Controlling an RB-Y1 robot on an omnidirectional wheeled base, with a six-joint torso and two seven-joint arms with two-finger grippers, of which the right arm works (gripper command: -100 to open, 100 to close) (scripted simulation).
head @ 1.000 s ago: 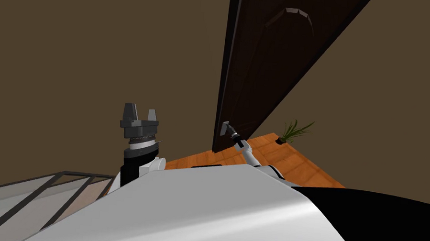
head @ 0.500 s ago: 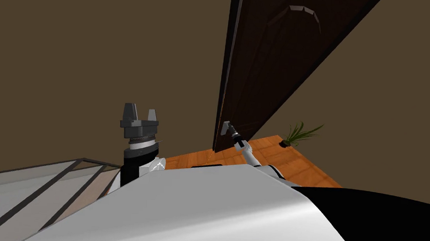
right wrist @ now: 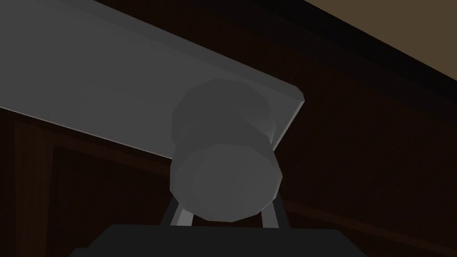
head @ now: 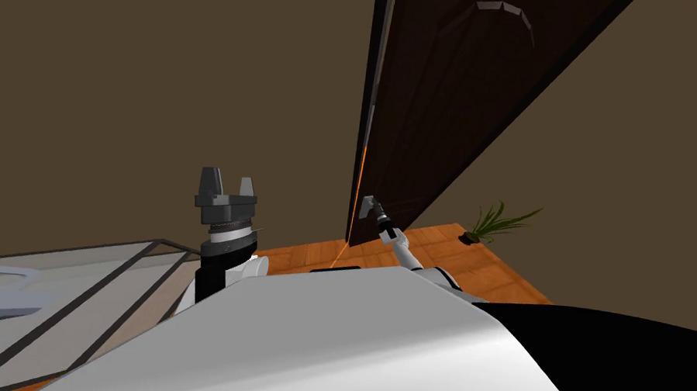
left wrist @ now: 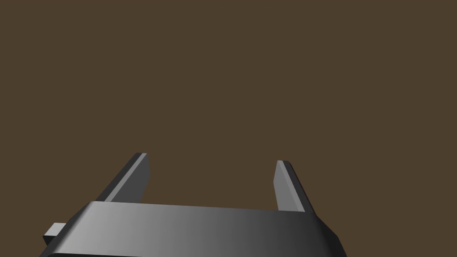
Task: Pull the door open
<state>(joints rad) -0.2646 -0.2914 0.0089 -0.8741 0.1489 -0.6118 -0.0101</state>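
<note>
Right tool [right wrist: 225, 217] is pinching the round grey knob [right wrist: 223, 174]. Both fingers [right wrist: 180, 217] press its sides close to the tool body, so the knob sits deep. The knob stands on a flat grey backplate [right wrist: 111, 84], low on the dark brown panelled door [head: 440, 95] near its free edge. In the head view the right arm is stretched out to it. The door is just off its frame: a thin orange sliver [head: 363, 163] shows along the latch edge. I judge the pull to be at an early stage.

Doing it well, my read:
- Pull along an arc about the hinges, which look to be on the side away from the knob. A straight tug would drag the fingers off.
- Squeeze firmly. The knob is smooth and round, so the likely slip is along its axis.
- Let the wrist turn with the door so the fingers sit square on the knob.
- The arm looks near full reach, so back the base away rather than only bending the elbow.
- The door swings toward me, so the left arm should be out of its path.

Left tool [head: 225, 182] is raised, well left of the door, fingers spread, holding nothing.
</note>
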